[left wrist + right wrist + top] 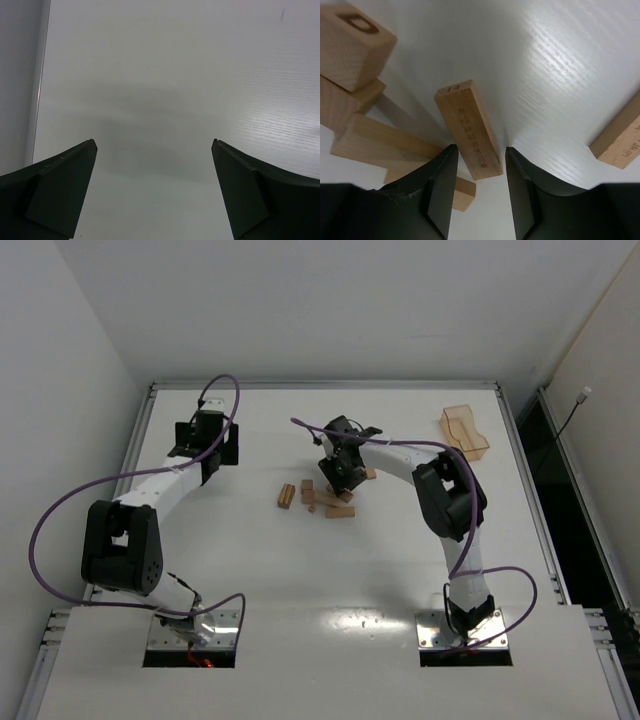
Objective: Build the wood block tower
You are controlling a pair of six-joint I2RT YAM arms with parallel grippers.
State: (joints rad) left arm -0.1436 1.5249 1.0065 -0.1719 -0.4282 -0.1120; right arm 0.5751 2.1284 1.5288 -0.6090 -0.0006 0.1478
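1. The wood blocks (340, 510) are scattered in a loose heap near the middle of the table (400, 570). No neat tower can be seen yet.
2. One block (470, 130) is seen between the jaws of the right gripper (480, 147). The jaws are set close on both sides of it, but it cannot be told if it is squeezed.
3. The left gripper (154, 142) is held wide open over bare table, with nothing in it.
4. The blocks are judged to be light, hard and smooth. They should not bend or break, but they could slip or tip.
5. A block is best pinched on its two long flat sides, near the middle, so it is kept level.
6. An open wooden box is seen near the far right corner, well apart from the blocks.
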